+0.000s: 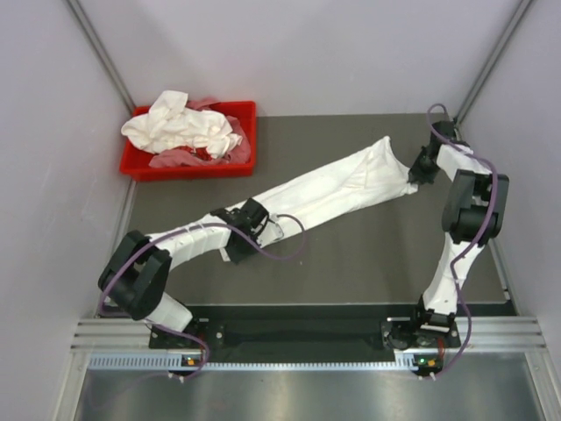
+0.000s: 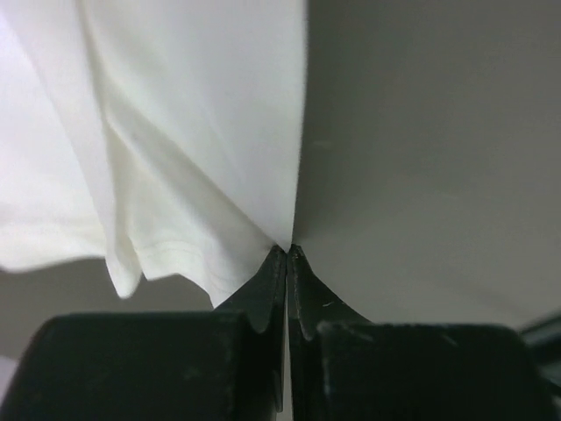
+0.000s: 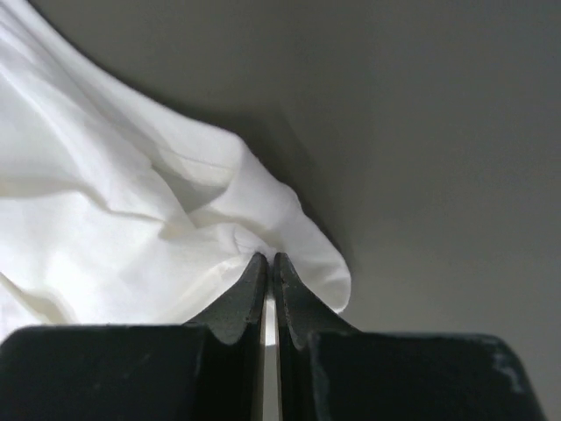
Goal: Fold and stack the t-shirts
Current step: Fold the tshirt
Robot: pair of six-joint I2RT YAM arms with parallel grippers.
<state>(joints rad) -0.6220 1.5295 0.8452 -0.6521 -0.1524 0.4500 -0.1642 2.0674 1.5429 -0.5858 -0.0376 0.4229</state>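
Note:
One white t-shirt (image 1: 329, 189) stretches as a long band across the dark table from lower left to upper right. My left gripper (image 1: 256, 217) is shut on its lower left end; the left wrist view shows the hemmed edge of the t-shirt (image 2: 193, 149) pinched at my left gripper's (image 2: 287, 249) tips. My right gripper (image 1: 416, 171) is shut on the upper right end; in the right wrist view bunched cloth of the t-shirt (image 3: 131, 237) is caught between my right gripper's (image 3: 269, 257) tips. More crumpled white t-shirts (image 1: 180, 127) lie in the red bin.
The red bin (image 1: 241, 112) stands at the table's back left corner. Purple cables loop beside the left wrist (image 1: 289, 250) and along the right arm (image 1: 495, 189). Grey walls close in left, right and back.

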